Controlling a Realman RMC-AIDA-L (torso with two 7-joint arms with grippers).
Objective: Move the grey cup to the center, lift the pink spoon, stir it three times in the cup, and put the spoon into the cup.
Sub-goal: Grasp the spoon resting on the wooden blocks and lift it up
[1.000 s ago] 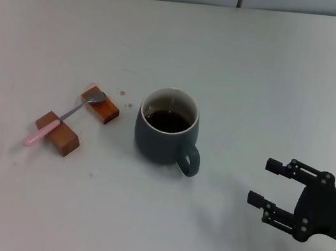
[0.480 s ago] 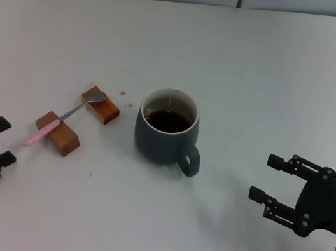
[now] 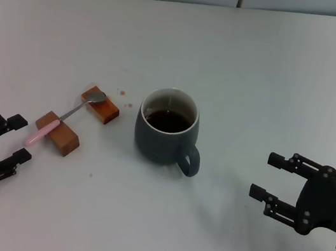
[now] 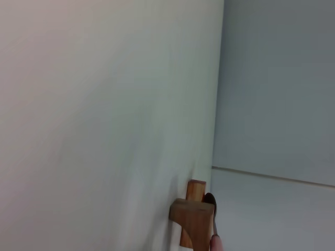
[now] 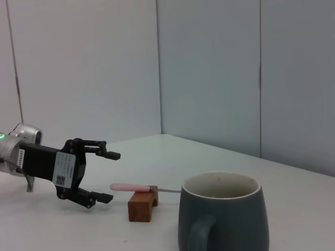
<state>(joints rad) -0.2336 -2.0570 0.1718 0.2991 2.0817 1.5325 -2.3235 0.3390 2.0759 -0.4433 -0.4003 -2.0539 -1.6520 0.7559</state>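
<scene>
While the pink spoon (image 3: 66, 118) lies across 2 wooden blocks (image 3: 58, 133), the left gripper (image 3: 18, 136) hovers near it, open; the right gripper (image 3: 267, 178) waits open beside the grey cup (image 3: 165, 135).

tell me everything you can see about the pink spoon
The pink spoon is small and slender, with a shiny silver metal bowl, a thin metal stem and a pale pink handle end. It lies bridged across two brown wooden blocks on the white table, to the left of the grey cup: the bowl rests on the farther block, the handle on the nearer one, its pink tip overhanging. Nothing grips it; the open left gripper is just short of the tip.
</scene>
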